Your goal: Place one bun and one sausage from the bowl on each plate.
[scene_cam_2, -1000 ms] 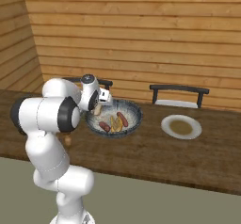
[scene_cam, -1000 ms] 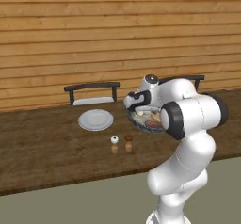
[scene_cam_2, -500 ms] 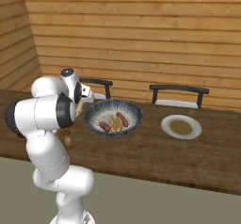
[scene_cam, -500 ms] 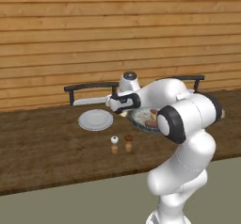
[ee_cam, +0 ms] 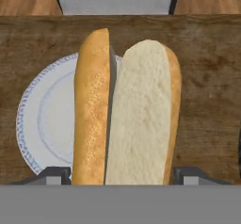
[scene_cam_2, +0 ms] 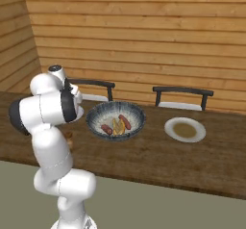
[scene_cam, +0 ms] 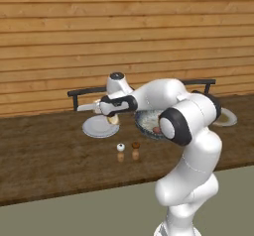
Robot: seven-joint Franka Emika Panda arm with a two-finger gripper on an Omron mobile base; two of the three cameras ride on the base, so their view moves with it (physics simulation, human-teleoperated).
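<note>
My gripper is shut on a split bun, its golden crust and pale crumb standing between the two fingertips. In the left base view the gripper hangs with the bun just above the right part of the left plate, which is bare. From the hand view the plate lies under the bun, offset to the left. The bowl holds two sausages and a bun piece. The other plate lies right of the bowl.
Salt and pepper shakers stand on the dark wooden table in front of the left plate. Two dark chairs sit against the table's far side, before the plank wall. My forearm is left of the bowl.
The arm has swung left from above the bowl to above the left plate, carrying the bun with it. The bowl and plates have stayed put.
</note>
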